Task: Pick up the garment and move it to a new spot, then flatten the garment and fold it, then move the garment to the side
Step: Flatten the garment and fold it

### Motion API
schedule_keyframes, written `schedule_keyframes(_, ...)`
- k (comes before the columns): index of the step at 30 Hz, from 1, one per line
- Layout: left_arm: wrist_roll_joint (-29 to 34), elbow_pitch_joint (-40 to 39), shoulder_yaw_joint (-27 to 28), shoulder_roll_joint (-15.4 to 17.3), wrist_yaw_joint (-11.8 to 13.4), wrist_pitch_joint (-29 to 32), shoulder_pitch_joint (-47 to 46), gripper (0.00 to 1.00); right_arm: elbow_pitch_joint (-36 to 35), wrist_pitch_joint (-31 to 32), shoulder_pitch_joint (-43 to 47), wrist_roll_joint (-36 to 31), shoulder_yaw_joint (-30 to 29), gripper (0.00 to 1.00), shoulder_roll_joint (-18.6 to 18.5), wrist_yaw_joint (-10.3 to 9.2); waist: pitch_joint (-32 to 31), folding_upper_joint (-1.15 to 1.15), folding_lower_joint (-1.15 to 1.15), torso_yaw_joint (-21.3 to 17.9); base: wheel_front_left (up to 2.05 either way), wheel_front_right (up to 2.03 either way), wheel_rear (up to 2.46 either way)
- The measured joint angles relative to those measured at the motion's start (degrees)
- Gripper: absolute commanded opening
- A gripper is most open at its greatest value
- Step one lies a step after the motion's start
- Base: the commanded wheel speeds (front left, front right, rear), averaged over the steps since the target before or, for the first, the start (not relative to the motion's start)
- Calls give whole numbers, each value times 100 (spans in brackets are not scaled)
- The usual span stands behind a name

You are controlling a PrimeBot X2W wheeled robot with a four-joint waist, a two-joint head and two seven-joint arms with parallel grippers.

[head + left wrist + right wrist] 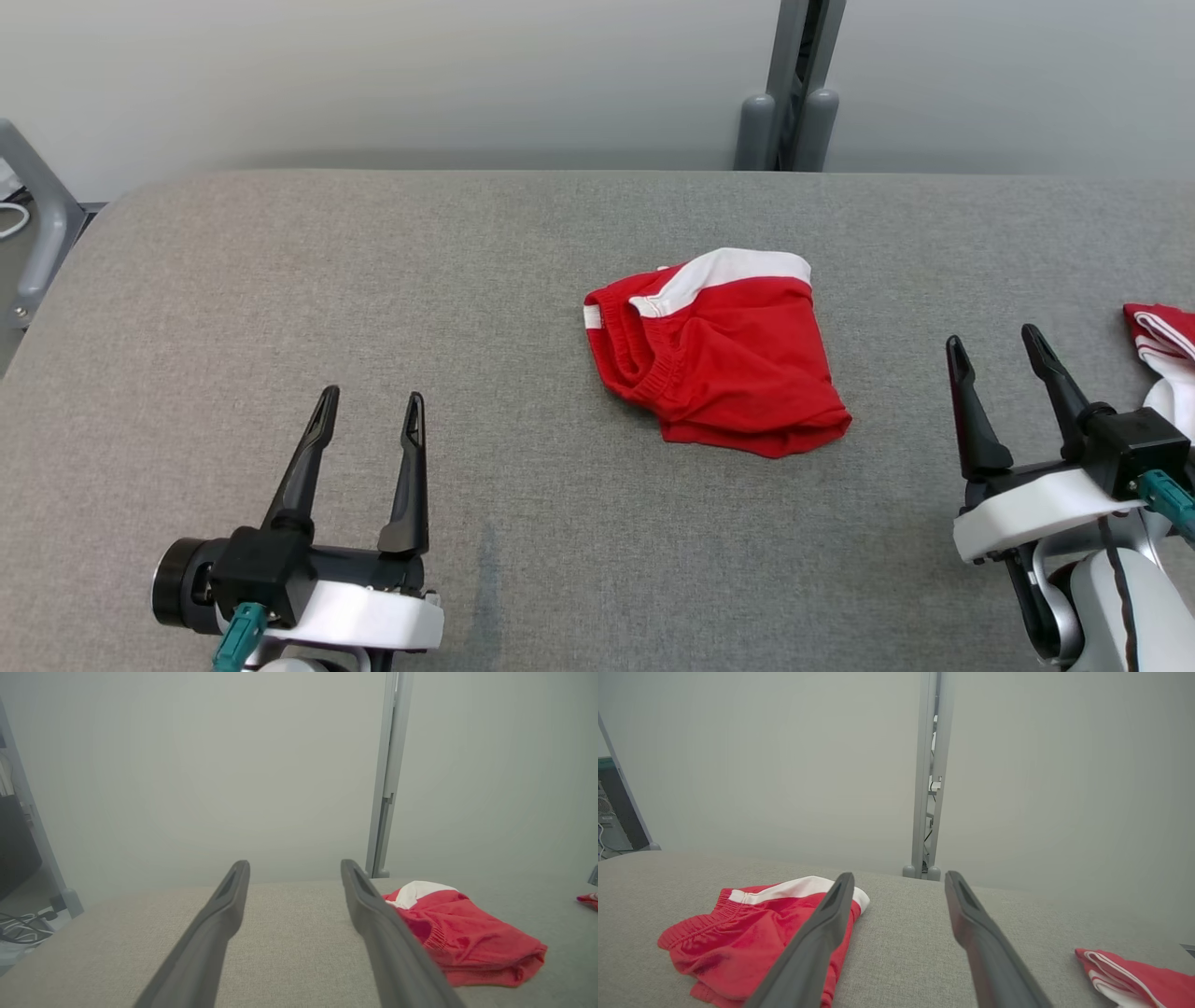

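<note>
Red garment (717, 355) with a white band, crumpled and loosely bunched, lies on the grey fabric worktop (280, 280), a bit right of centre. Its elastic waistband faces the robot's left, and the white band is on the far edge. Left pincer (372, 397) low left, fingers spread apart, nothing between them, well apart from the garment. Right pincer (991, 338) low right, fingers likewise spread, empty, near the garment's right side, not touching. Second red-and-white cloth (1165, 341) at the worktop's right edge, just beside the right pincer's wrist. Grey post (794, 93) stands behind the far edge against a pale wall (373, 75).
</note>
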Motion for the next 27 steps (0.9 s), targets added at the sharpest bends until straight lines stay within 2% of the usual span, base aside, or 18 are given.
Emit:
schedule_keyframes(1,64,54,-122,1,-29,0,-15,100,242,1,-159,368,182,0,-32,0,82,0,0,91,0,0,0)
schedule_keyframes(8,66,140,-330,-1,-52,0,-247,100,1308,457,-1031,1229,1057,0,-350,-1,361,0,0,379,0,0,0)
schedule_keyframes(16,40,180,-369,1,1,0,-280,100,2259,914,-1431,2076,1835,0,-531,-1,547,0,0,721,0,0,0)
schedule_keyframes(22,-224,179,-356,2,34,0,-281,100,2402,1091,-1358,2840,2049,0,-541,-1,488,0,0,763,0,0,0)
schedule_keyframes(27,-386,152,-318,1,53,0,-275,100,2218,1238,-1049,3265,2320,0,-560,-1,387,0,0,723,0,0,0)
